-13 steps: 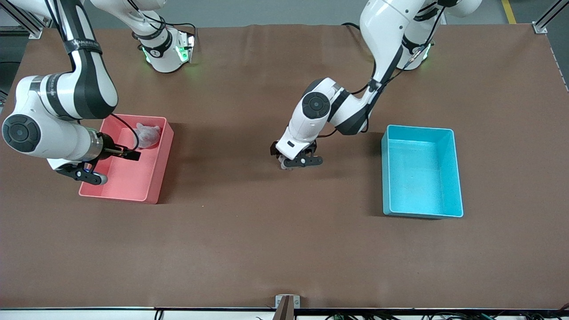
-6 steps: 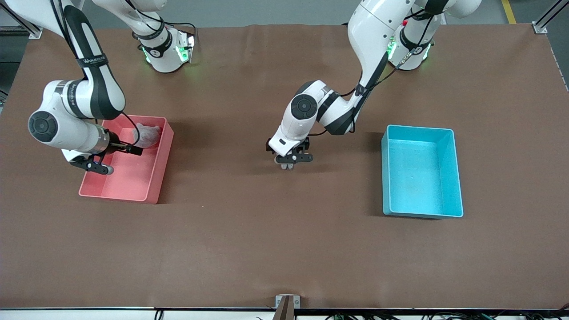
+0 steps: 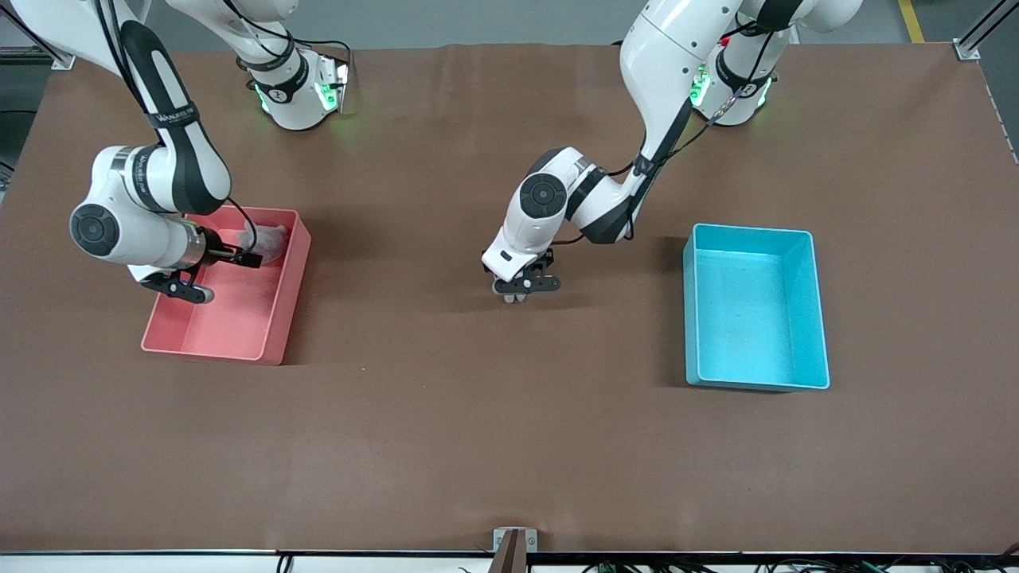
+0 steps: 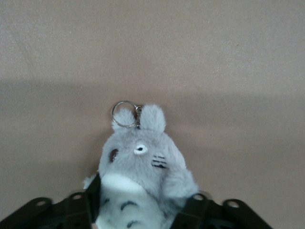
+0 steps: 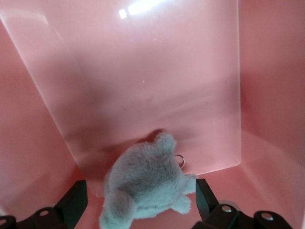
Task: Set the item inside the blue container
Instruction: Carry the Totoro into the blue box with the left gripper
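Observation:
The item [image 4: 140, 162], a grey plush with a whitish belly and a key ring, lies on the brown table mid-way between the two bins. It is almost hidden under the left gripper [image 3: 521, 293] in the front view. The left gripper [image 4: 141, 200] is down on it, with its fingers pressed against both sides of the body. The blue container [image 3: 820, 318] stands toward the left arm's end of the table and holds nothing. My right gripper [image 5: 140, 200] is open inside the pink bin [image 5: 143, 71], straddling a second grey plush [image 5: 143, 186] without touching it.
The pink bin [image 3: 290, 294] stands toward the right arm's end of the table, with the second plush [image 3: 269, 239] at the end of it farther from the front camera. The right gripper [image 3: 223, 277] hangs over that bin. Bare brown table lies between the item and the blue container.
The left gripper's fingers have closed in on the item. The right arm has drawn in over the pink bin toward the plush there, its gripper still open.

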